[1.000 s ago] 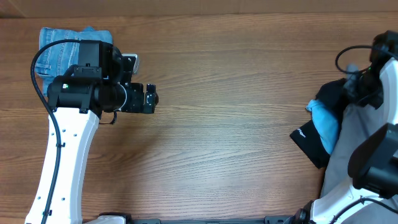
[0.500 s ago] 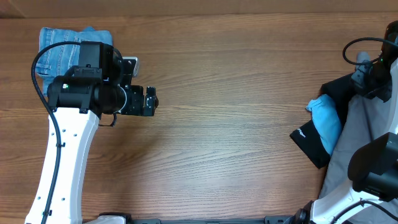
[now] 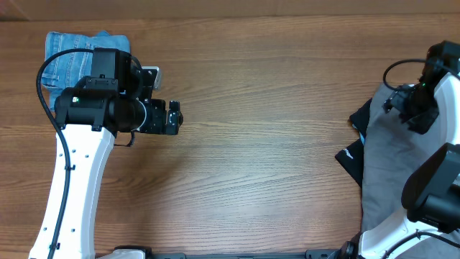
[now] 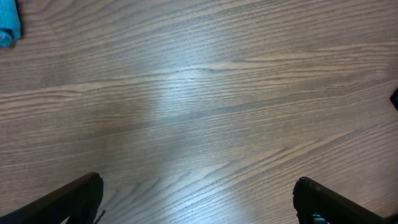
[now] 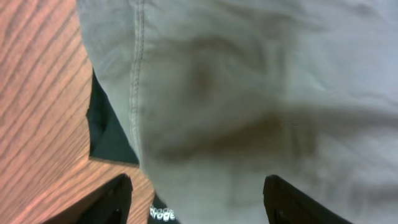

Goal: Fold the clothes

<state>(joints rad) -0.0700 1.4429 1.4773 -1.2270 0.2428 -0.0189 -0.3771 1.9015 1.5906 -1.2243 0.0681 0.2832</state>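
The grey-olive shorts (image 3: pixel 392 180) lie spread at the table's right edge, draped over a black T-shirt (image 3: pixel 351 155). In the right wrist view the shorts (image 5: pixel 249 93) fill most of the frame, with a stitched seam running down the left side. My right gripper (image 3: pixel 404 108) hovers over the upper part of the shorts; seen from its wrist, the right gripper (image 5: pixel 199 202) is open, with the cloth lying loose below its fingers. My left gripper (image 3: pixel 177 115) is far off at the left, and from its wrist the left gripper (image 4: pixel 199 205) is open over bare wood.
A folded light-blue denim garment (image 3: pixel 72 54) sits at the back left corner, partly under the left arm. A corner of light-blue cloth (image 4: pixel 7 25) shows at the top left of the left wrist view. Bare tabletop (image 3: pixel 266 144) lies between the arms.
The right gripper has gone from shut to open and let go of the shorts. The grey cloth has dropped and now covers the light-blue cloth and much of the black T-shirt. The left arm is unmoved.
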